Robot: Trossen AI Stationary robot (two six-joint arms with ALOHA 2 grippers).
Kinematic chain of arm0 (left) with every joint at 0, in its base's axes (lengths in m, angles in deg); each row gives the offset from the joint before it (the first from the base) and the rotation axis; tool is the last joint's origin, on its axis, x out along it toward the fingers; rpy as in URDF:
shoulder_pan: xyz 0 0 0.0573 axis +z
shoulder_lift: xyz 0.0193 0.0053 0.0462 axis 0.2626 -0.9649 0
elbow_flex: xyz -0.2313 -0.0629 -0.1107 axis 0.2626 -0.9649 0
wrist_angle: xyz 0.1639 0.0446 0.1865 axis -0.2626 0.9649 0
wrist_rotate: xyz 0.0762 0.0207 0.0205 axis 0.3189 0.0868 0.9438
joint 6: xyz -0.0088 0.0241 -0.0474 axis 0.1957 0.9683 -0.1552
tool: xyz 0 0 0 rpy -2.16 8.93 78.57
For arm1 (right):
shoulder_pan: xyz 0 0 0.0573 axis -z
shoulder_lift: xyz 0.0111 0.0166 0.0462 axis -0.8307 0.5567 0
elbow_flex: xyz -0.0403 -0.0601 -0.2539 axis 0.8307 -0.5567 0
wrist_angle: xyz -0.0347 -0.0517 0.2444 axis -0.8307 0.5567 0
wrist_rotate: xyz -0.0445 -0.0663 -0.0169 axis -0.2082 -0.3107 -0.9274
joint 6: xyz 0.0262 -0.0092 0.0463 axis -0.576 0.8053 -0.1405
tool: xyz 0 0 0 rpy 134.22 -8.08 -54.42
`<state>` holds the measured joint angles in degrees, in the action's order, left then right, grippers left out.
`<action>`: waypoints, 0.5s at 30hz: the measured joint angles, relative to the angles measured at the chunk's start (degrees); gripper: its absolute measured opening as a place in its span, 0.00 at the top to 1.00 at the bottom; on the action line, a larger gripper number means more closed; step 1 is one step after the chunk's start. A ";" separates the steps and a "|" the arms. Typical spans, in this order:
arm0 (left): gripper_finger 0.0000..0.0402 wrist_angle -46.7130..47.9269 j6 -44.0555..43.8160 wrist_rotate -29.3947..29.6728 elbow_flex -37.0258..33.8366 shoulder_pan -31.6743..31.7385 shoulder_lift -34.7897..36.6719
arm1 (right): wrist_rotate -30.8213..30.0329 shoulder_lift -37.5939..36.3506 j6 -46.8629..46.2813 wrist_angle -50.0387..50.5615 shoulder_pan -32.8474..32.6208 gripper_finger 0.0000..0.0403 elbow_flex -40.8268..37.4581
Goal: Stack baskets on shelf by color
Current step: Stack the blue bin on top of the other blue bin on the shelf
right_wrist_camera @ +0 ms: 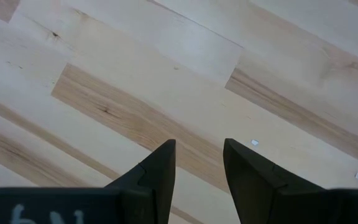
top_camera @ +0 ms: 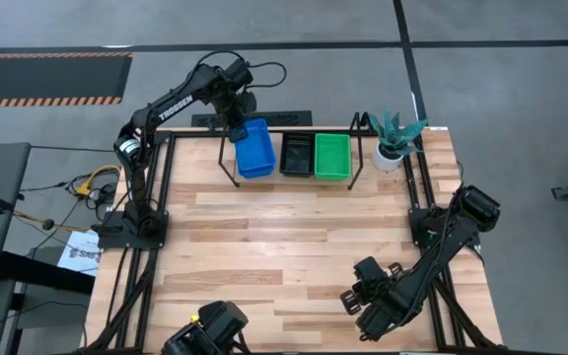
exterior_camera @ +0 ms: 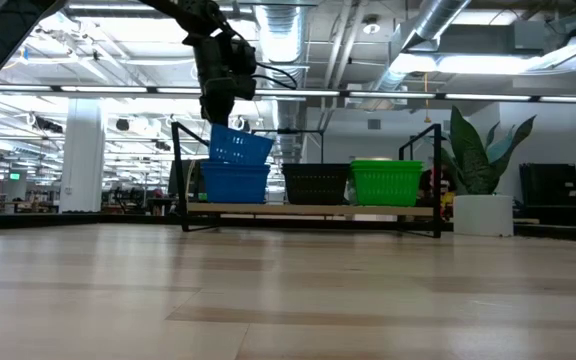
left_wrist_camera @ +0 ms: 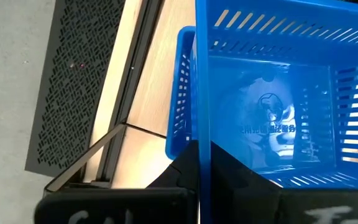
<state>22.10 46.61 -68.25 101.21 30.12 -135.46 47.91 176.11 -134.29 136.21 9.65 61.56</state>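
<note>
In the upper middle of the overhead frame, the left gripper (top_camera: 237,126) is clamped on the rim of a blue basket (exterior_camera: 239,146), holding it tilted just above the blue stack (exterior_camera: 234,183) at the shelf's (exterior_camera: 308,209) left end. Black baskets (top_camera: 296,155) and green baskets (top_camera: 331,156) sit beside it. The right gripper (right_wrist_camera: 197,163) hangs empty, fingers apart, over the table (top_camera: 294,247) at lower right.

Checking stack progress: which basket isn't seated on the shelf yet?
The tilted blue basket, gripped by the left gripper above the blue stack. Black and green stacks sit level.
</note>
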 joint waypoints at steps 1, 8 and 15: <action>1.00 0.01 -0.02 -0.01 0.00 0.00 0.00 | 0.00 0.00 0.00 0.00 0.00 0.61 0.00; 1.00 0.08 -0.94 -0.01 0.00 0.00 0.00 | 0.00 0.00 0.02 0.00 -0.36 0.61 0.00; 1.00 0.08 -0.96 -0.03 0.00 0.00 0.00 | 0.20 0.00 -0.42 -0.05 -1.75 0.61 0.00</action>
<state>22.17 45.65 -68.28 101.21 30.12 -135.46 48.11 176.11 -134.71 136.16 7.90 61.56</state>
